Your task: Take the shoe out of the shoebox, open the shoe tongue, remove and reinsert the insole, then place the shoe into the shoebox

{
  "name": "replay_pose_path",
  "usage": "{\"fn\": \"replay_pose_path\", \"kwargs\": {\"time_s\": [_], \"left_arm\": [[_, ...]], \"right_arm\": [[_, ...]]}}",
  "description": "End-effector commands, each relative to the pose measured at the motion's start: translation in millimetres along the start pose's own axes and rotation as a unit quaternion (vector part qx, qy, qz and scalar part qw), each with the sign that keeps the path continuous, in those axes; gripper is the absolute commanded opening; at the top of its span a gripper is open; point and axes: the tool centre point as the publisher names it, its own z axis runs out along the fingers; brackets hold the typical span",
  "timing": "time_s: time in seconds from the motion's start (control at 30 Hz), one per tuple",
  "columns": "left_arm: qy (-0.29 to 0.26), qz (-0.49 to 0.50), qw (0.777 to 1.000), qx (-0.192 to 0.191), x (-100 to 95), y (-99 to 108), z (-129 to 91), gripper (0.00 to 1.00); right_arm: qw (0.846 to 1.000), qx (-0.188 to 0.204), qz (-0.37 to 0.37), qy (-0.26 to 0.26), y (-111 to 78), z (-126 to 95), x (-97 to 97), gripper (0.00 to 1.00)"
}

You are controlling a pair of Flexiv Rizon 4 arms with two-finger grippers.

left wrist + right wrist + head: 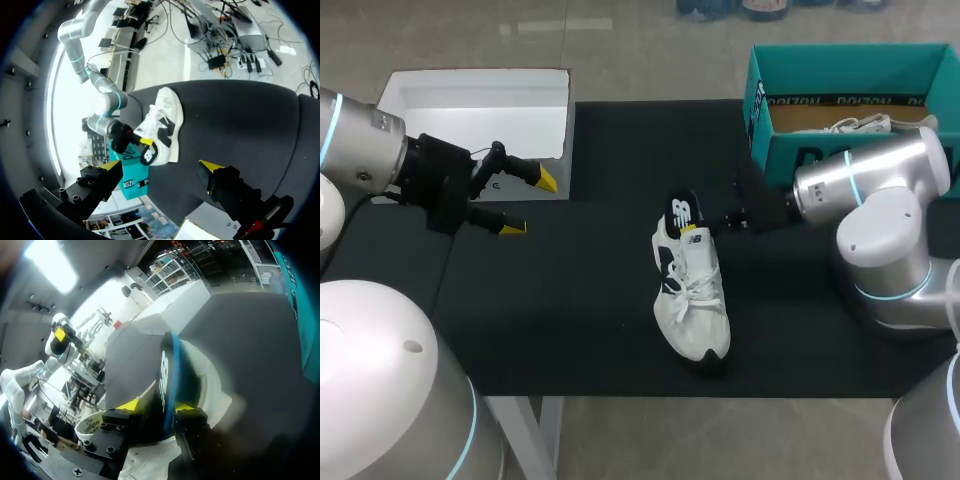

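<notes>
A white shoe point(692, 300) with a black insole lies on the black mat point(570, 300) in the middle, toe toward the table's front edge. My right gripper point(697, 224) is at its heel, coming in from the teal shoebox point(800, 155). In the right wrist view the black insole point(167, 375) stands between the yellow tips of the right gripper point(155, 407), which sit slightly apart from it, open. My left gripper point(530, 205) hangs wide open over the mat's left end, well away from the shoe point(162, 117), with nothing between its fingers.
A second white shoe point(860, 125) lies inside the teal shoebox at the back right. An open white box point(470, 110) stands at the back left, just behind my left gripper. Bare mat lies between the left gripper and the shoe.
</notes>
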Motion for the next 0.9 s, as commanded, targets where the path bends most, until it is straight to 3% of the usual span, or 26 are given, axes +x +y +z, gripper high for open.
{"fn": "replay_pose_path", "kwargs": {"time_s": [0.03,0.37,0.57,0.63,0.7,0.9], "left_arm": [[0.002,0.000,1.000,0.000,-0.3,0,-1,1.00],[0.002,0.000,1.000,0.000,-0.3,0,-1,1.00],[0.002,0.000,1.000,0.000,-0.3,0,-1,1.00],[0.002,0.000,1.000,0.000,-0.3,0,-1,1.00],[0.002,0.000,1.000,0.000,-0.3,0,-1,1.00],[0.002,0.000,1.000,0.000,-0.3,0,-1,1.00]], "right_arm": [[1.000,-0.002,-0.005,-0.003,7.9,-1,3.5,0.45],[1.000,-0.015,-0.021,-0.009,26.8,-2,-2.3,0.44],[0.999,-0.016,-0.027,-0.013,34.1,0,-10.0,0.35],[0.999,-0.018,-0.029,-0.018,36.9,-1,-13.5,0.27],[0.999,-0.022,-0.029,-0.020,39.7,-3,-15.5,0.00],[0.999,-0.027,-0.031,-0.020,42.8,-7,-14.3,0.00]]}}
